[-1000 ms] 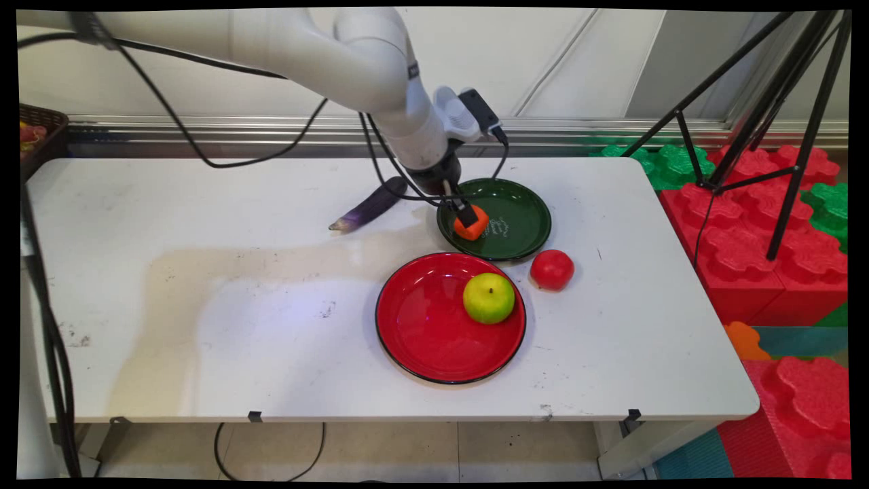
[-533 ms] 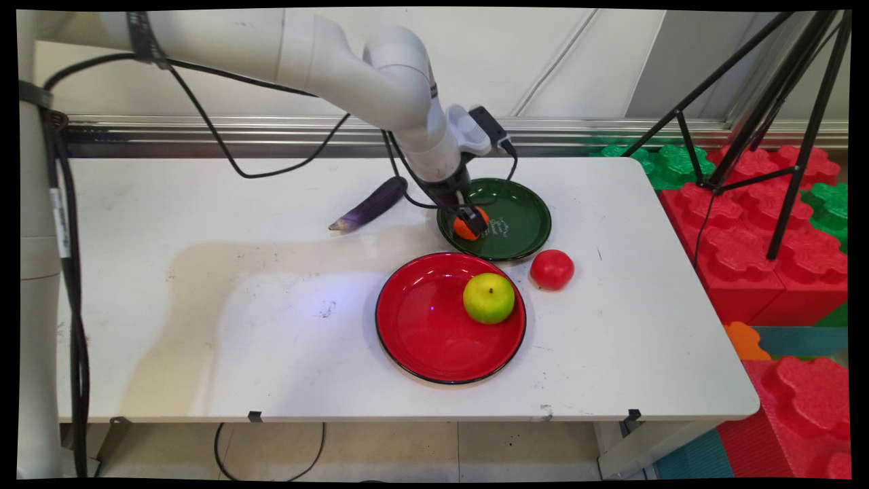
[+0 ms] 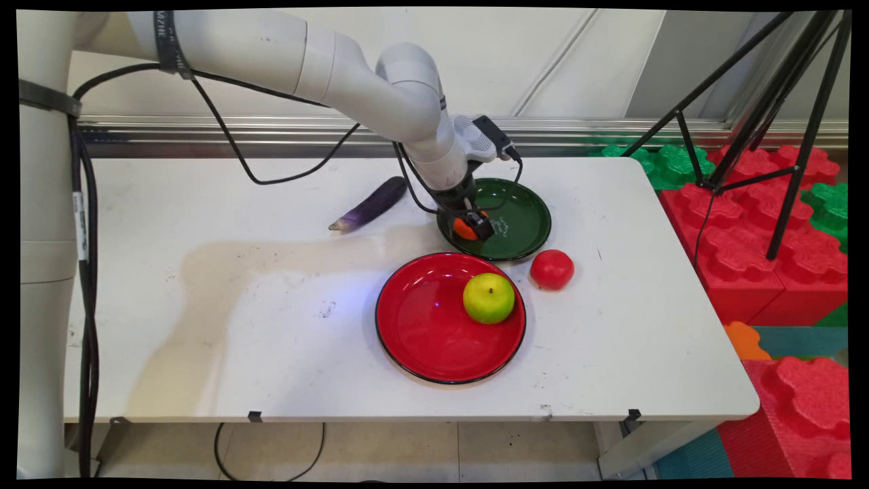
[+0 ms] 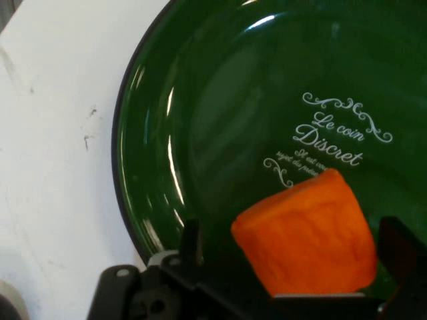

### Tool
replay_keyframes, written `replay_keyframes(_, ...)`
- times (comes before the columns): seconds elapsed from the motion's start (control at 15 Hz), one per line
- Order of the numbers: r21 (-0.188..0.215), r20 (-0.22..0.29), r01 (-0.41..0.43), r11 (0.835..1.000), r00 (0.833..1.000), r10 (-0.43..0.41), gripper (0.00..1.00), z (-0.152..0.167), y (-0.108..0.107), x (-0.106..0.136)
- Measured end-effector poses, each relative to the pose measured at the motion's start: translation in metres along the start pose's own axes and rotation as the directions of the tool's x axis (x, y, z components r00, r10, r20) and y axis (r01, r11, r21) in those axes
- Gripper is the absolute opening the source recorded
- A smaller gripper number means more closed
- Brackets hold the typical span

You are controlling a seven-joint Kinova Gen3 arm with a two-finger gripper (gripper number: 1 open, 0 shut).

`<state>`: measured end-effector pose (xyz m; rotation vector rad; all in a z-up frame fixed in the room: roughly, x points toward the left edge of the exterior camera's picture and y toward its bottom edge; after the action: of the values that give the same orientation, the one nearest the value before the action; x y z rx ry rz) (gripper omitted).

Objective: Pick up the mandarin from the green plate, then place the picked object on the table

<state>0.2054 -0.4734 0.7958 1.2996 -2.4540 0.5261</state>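
A: Left to right on the table (image 3: 204, 326)?

B: Purple eggplant (image 3: 370, 204) lying flat at the back, just left of the green plate (image 3: 523, 224). Not touching it.

A: Gripper?

B: gripper (image 3: 474, 225) is down inside the green plate, on its left side. Orange block (image 4: 307, 237) sits between the fingers (image 4: 191, 243). In the hand view there's a gap between the left finger and the block; the right finger is at the frame edge, just beside the block. Can't tell if either is pressing it. Jaws look spread a bit wider than the block.

A: Block on the plate or lifted?

B: Low in the plate, next to the white "Le coin Discret" lettering. Contact with the plate floor can't be confirmed.

A: Further right?

B: Red plate (image 3: 421, 339) nearer the camera, green apple (image 3: 489, 297) on its right part. Red tomato (image 3: 551, 269) on the bare table, just right of the red plate, in front of the green one.
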Motion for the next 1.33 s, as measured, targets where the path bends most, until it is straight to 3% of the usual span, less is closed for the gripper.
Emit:
replay_keyframes(0.13, 0.000, -0.003, 0.013, 1.000, 1.000, -0.013, 1.00, 0.001, 0.001, 0.000)
replay_keyframes(0.2, 0.000, -0.005, 0.018, 1.000, 1.000, -0.018, 0.00, 0.001, 0.002, 0.000)
replay_keyframes(0.8, 0.013, -0.050, 0.036, 0.999, 0.998, -0.035, 0.00, -0.025, 0.005, 0.005)
replay_keyframes(1.33, 0.048, -0.077, -0.125, 0.991, 0.989, 0.128, 0.00, -0.115, -0.008, -0.004)
